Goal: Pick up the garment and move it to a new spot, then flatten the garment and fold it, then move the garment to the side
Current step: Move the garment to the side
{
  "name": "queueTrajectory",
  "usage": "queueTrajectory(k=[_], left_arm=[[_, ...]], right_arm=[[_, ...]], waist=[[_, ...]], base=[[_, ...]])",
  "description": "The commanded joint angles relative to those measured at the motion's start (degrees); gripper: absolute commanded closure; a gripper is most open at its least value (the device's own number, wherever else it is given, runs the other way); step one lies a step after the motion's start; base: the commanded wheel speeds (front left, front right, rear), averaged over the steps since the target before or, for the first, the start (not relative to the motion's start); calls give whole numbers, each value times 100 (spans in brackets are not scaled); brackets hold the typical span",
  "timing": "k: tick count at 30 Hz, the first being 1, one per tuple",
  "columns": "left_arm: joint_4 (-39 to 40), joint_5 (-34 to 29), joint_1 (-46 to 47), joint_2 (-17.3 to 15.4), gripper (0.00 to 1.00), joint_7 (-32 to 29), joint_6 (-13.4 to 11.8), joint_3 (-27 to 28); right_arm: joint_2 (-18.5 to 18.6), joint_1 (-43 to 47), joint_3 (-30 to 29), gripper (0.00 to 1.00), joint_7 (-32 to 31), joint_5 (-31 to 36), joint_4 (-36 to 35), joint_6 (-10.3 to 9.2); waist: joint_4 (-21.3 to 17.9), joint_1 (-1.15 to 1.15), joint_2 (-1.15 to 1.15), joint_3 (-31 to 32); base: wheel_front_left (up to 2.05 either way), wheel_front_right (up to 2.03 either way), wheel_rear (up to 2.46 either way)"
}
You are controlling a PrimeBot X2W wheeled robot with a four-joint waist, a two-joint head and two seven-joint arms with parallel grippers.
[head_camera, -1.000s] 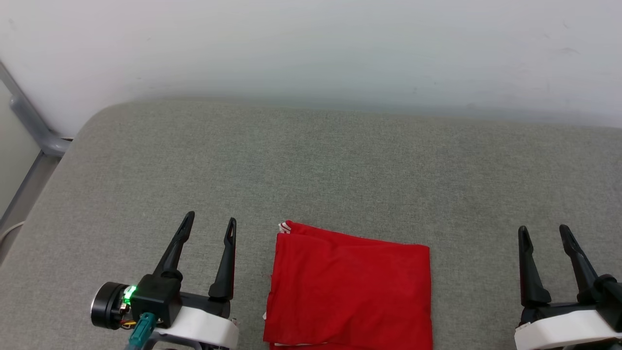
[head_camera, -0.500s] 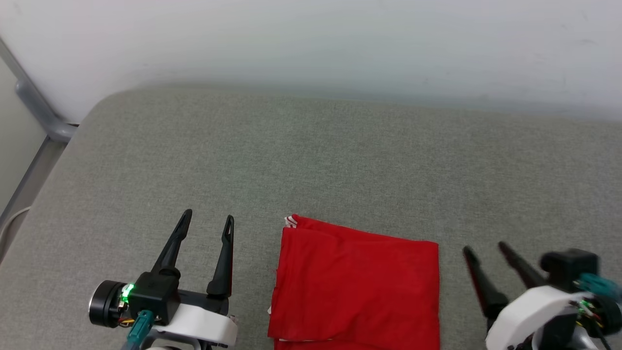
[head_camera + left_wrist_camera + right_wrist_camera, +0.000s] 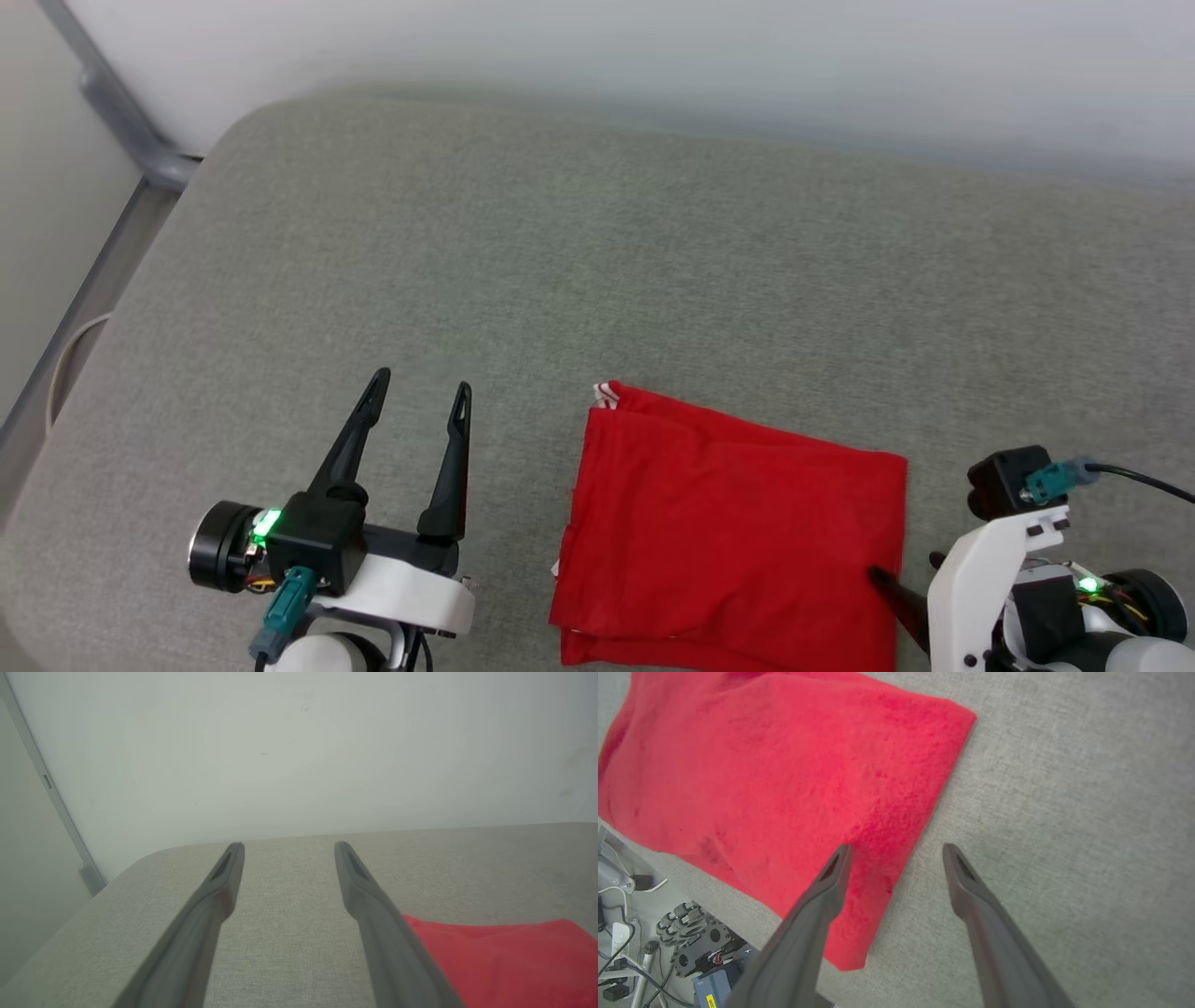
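- Far left of the head view: I see a grey metal rail [image 3: 121, 112] slanting down from the upper left corner, next to a pale wall [image 3: 653, 47] that fills the top.
- A grey padded surface [image 3: 560, 233] covers most of the frame, with its rounded corner at the upper left.
- Lower left: my left gripper [image 3: 421, 383] has its fingers spread apart with nothing between them, pointing up the frame over bare grey fabric. A green light shows on its body.
- Left wrist view: the left gripper [image 3: 288, 845] shows the same gap. There is only grey surface between the fingers, and the garment [image 3: 504, 961] sits off to the lower right, beside the right-hand finger.
- Bottom centre of the head view: the garment [image 3: 738, 532] is a folded red rectangle lying flat. A bit of red-white striped trim pokes out at its upper left corner. Its bottom edge reaches the frame edge, and no lettering is visible.
- Lower right: my right gripper [image 3: 904, 566] is angled in towards the garment's right edge, with one dark finger over the red cloth.
- Right wrist view: the right gripper [image 3: 897, 847] has its fingers wide apart, gripping nothing. The left-hand finger is over the garment [image 3: 784, 774] near its edge, and the right-hand finger is over bare grey surface. I can't tell whether either touches.
- Lower left of that view: a wheeled base [image 3: 691, 947] and cables show below the edge of the surface.
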State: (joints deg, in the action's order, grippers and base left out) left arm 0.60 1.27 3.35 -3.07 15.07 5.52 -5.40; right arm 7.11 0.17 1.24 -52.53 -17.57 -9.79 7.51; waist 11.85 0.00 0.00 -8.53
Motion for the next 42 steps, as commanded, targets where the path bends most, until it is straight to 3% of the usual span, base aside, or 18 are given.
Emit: queueTrajectory(k=[1, 16, 17, 18, 19, 25, 29, 33, 42], left_arm=[[-9, 5, 124, 11, 0, 12, -27, -38], [-26, 13, 300, 20, 0, 12, -116, -143], [-33, 12, 302, 20, 0, 12, -124, -150], [-37, 12, 311, 20, 0, 12, -131, -156], [-41, 9, 322, 21, 0, 12, -137, -160], [-74, -19, 276, 2, 0, 12, -131, -129], [-96, -45, 219, -30, 0, 12, -99, -128], [-83, -66, 213, -37, 0, 12, -63, -195], [14, -121, 435, -76, 0, 12, -2, -398]], right_arm=[[-41, -110, -15, 0, -115, 87, 98, -5], [-195, -155, 300, 0, -200, 19, 1005, -4], [-200, -149, 329, 18, -192, 20, 1074, -4], [-190, -154, 359, 67, -169, 12, 1136, -4], [-173, -164, 395, 100, -149, 6, 1184, -4], [59, -339, 484, 100, 226, 31, 1205, -8], [474, -547, 651, 100, 527, 159, 1018, -9], [1056, -782, 929, 100, 752, 339, 745, -8], [2863, -1412, 1474, 100, 1097, 800, 583, -8]], waist=[[182, 0, 0, -168], [487, 0, 0, -467], [490, 0, 0, -469], [491, 0, 0, -468], [488, 0, 0, -462], [372, 0, 0, -331], [202, 0, 0, -217], [-65, 0, 0, -173], [-924, 0, 0, -443]], base=[[0, 0, 0], [0, 0, 0], [0, 0, 0], [0, 0, 0], [0, 0, 0], [0, 0, 0], [0, 0, 0], [0, 0, 0], [0, 0, 0]])
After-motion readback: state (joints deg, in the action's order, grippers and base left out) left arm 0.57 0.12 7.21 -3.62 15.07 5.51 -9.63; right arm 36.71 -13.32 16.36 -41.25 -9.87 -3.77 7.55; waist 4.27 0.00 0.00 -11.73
